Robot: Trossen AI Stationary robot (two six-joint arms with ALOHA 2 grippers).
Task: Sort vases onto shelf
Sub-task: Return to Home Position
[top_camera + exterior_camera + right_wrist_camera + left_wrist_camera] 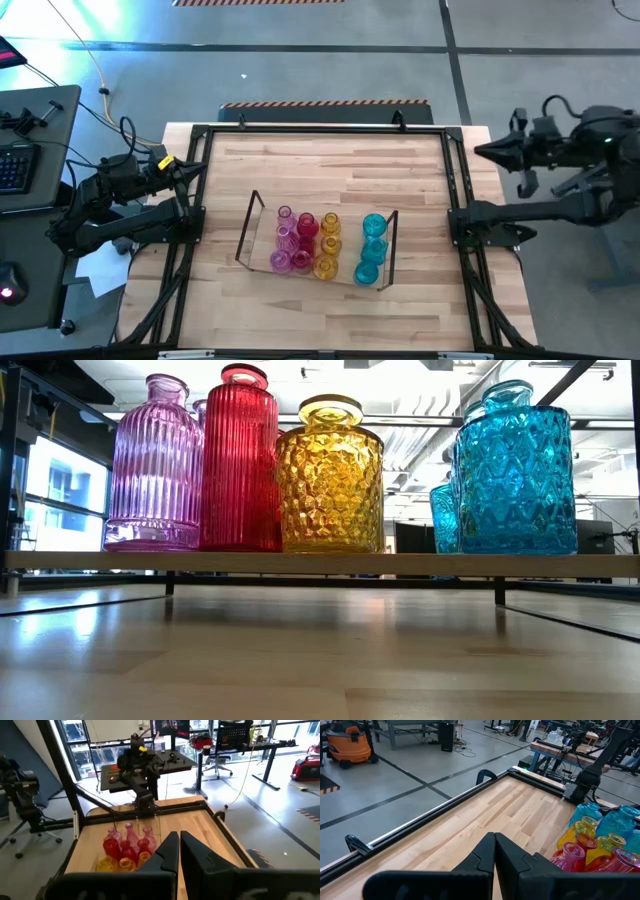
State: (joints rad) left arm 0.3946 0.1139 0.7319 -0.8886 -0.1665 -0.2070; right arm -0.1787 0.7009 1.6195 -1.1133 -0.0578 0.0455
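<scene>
The shelf (250, 228), a clear tray with dark end frames, stands on the middle of the table. On it the vases stand upright in rows by colour: pink (283, 240), red (306, 235), yellow (328, 245), cyan (372, 248). The low view shows them side by side on the shelf board (320, 563): pink (155, 465), red (240, 460), yellow (330, 480), cyan (515, 475). My left gripper (192, 168) (494, 845) is shut over the table's left edge and holds nothing. My right gripper (482, 152) (179, 842) is shut over the right edge and holds nothing. Both are well away from the shelf.
A black metal frame (320, 130) runs around the wooden table. Bare wood (330, 170) lies between the shelf and the far edge, and more lies on its near side. A desk with a keyboard (15, 165) stands left of the table, beside a sheet of paper (100, 268).
</scene>
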